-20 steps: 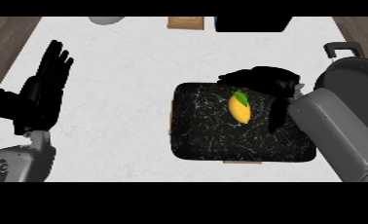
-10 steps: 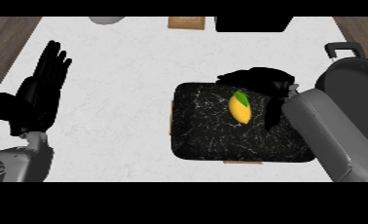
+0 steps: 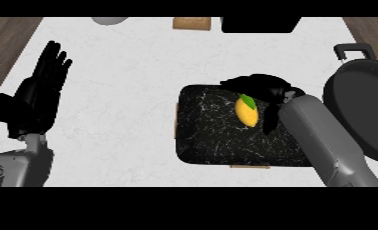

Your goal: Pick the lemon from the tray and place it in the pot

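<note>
- Since the earlier frames, the right forearm has slid a little toward the tray's middle, bringing the right robot hand closer over the lemon; the lemon itself and the left robot hand lie as they did.
- White table (image 3: 140, 74) fills the view, with strips of wood floor showing past its far left and far right corners.
- Dark pot (image 3: 356, 104) stands at the table's right edge, its handle toward the far side, just beside the tray.
- Black speckled tray (image 3: 221, 134) sits right of the table's centre, near the near edge, with pale handles at its left and near sides.
- Right robot hand (image 3: 264, 87) is over the tray's far right corner, fingers stretched out to the left beyond the lemon's far end, thumb to its right; whether they touch it I cannot tell.
- Left robot hand (image 3: 40, 91) rests open, fingers straight and pointing up, holding nothing, near the table's left edge.
- Black box (image 3: 260, 24), a tan block (image 3: 192, 22) and a grey round object (image 3: 109, 20) line the table's far edge.
- Lemon (image 3: 247, 111), yellow with a green leaf at its far end, lies near the tray's middle, not lifted.
</note>
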You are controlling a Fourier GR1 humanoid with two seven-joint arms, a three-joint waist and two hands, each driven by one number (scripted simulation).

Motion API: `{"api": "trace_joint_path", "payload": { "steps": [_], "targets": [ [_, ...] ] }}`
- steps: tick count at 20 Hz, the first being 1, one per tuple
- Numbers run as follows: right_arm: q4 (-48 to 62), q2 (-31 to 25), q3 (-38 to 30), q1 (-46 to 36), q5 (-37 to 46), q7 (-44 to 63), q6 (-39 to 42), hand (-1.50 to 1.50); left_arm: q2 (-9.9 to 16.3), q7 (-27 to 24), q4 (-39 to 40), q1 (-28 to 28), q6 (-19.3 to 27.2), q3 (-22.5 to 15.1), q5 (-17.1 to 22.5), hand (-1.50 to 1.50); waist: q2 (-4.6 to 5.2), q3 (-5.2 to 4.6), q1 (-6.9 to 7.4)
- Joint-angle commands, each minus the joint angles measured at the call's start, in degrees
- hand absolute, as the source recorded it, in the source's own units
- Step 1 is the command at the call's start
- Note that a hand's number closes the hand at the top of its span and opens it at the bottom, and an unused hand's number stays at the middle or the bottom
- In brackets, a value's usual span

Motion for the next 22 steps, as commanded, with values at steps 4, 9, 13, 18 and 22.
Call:
{"api": "trace_joint_path", "payload": {
  "steps": [4,9,13,18,22],
  "targets": [
    [0.69,-0.84,3.18,1.23,5.91,-9.52,-6.67,1.5,-1.11,1.13,-0.45,-0.59,0.62,0.14,-1.27,0.0,-0.05,0.0,-0.13],
    [8.51,0.75,0.55,-1.68,8.29,-13.3,-9.36,1.5,-3.94,-1.98,0.85,0.79,1.1,-1.66,-4.16,0.0,0.06,0.0,0.04],
    [-0.93,0.1,0.71,3.44,9.33,-12.0,-5.68,1.5,-2.17,2.26,-1.55,-0.34,-0.3,0.93,-2.43,0.0,-0.15,-0.02,-0.42],
    [-4.9,8.43,-5.77,14.74,6.58,14.16,-9.49,1.5,-0.29,0.77,-1.22,3.02,0.01,3.79,-1.66,0.0,-1.57,-0.19,-4.33],
    [-15.06,11.3,-5.76,24.35,7.47,22.19,-13.82,1.5,-0.49,-0.24,-0.12,3.03,0.67,4.32,-2.19,0.0,-1.69,-0.27,-6.18]
  ]
}}
